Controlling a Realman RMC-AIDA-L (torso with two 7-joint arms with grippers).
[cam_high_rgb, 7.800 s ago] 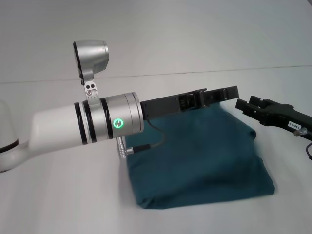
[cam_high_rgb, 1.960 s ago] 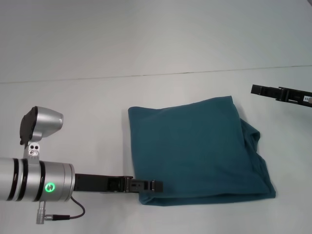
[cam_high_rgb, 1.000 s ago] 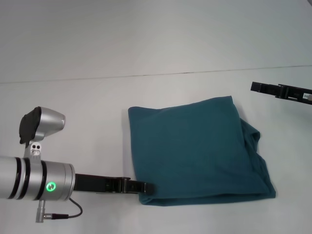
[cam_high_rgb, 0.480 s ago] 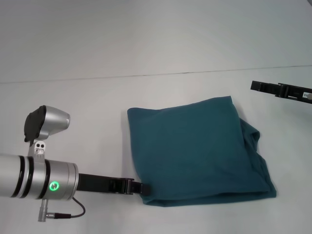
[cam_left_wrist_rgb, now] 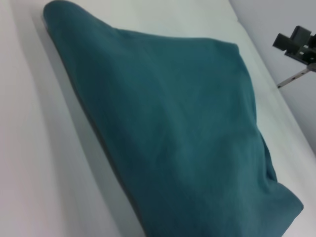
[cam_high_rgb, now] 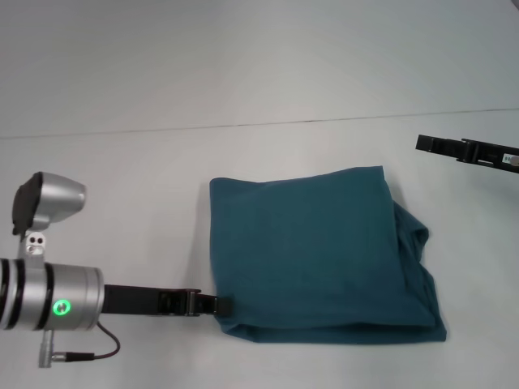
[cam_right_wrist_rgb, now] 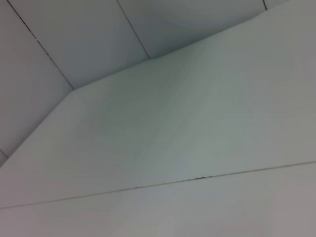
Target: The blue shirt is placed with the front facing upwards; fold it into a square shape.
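The blue shirt (cam_high_rgb: 316, 251) lies on the white table as a folded, roughly square teal bundle with only plain fabric showing. Extra layers bulge out along its right side. My left gripper (cam_high_rgb: 216, 305) is low at the bundle's near-left corner, shut on the fabric edge there. The left wrist view looks along the shirt (cam_left_wrist_rgb: 173, 123) from that corner. My right gripper (cam_high_rgb: 430, 146) hovers apart from the shirt, up at the far right, and also shows in the left wrist view as the right gripper (cam_left_wrist_rgb: 296, 42).
The white table (cam_high_rgb: 122, 186) spreads all around the shirt, with a thin seam line (cam_high_rgb: 243, 126) running across behind it. The right wrist view shows only bare white surface (cam_right_wrist_rgb: 197, 148) and wall panels.
My left gripper has pulled back to the left along the near edge. The folded shirt has slid a little leftward with it. The right arm has stayed where it was.
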